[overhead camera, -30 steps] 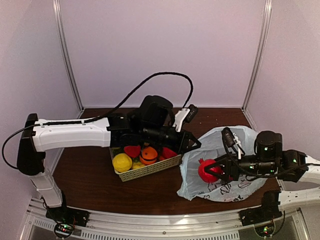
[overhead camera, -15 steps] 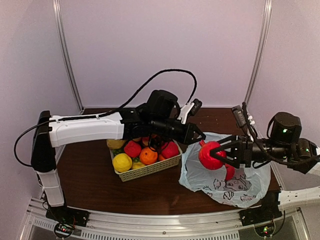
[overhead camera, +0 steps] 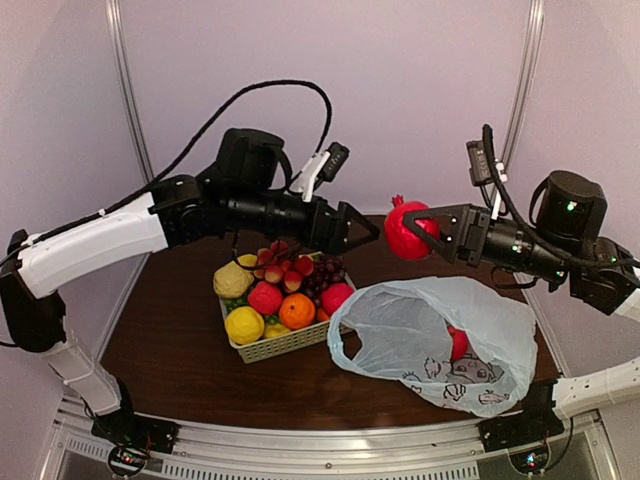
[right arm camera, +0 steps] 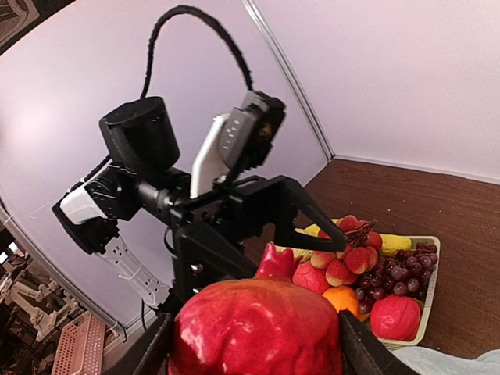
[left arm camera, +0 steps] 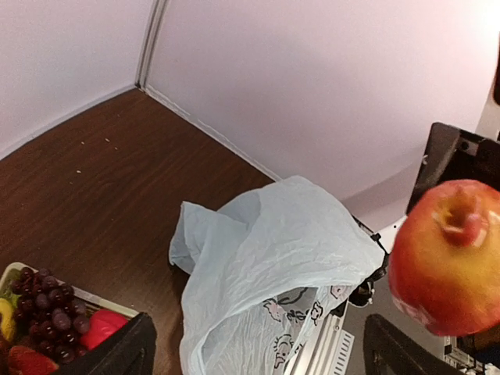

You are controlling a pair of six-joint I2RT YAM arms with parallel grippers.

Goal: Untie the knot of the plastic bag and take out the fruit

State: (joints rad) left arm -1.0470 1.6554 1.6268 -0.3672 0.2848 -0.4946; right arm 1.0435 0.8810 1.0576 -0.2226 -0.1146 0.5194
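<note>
Right gripper (overhead camera: 412, 231) pinches a red pomegranate (overhead camera: 398, 232) in mid-air, above the far edge of the plastic bag (overhead camera: 430, 320). Facing it, the left gripper (overhead camera: 362, 240) hangs with jaws spread wide over the far side of the basket (overhead camera: 300, 343). Dark print low on the bag is a cartoon figure, with no letters legible. The bag lies crumpled on the table (overhead camera: 170, 350), its mouth gaping toward the basket. One red fruit (overhead camera: 458, 342) shows dimly through the film; whatever else is inside is hidden.

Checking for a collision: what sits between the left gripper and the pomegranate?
Nothing. In the top view only bare air separates the open left gripper from the pomegranate; the left wrist view shows no obstacle either.
</note>
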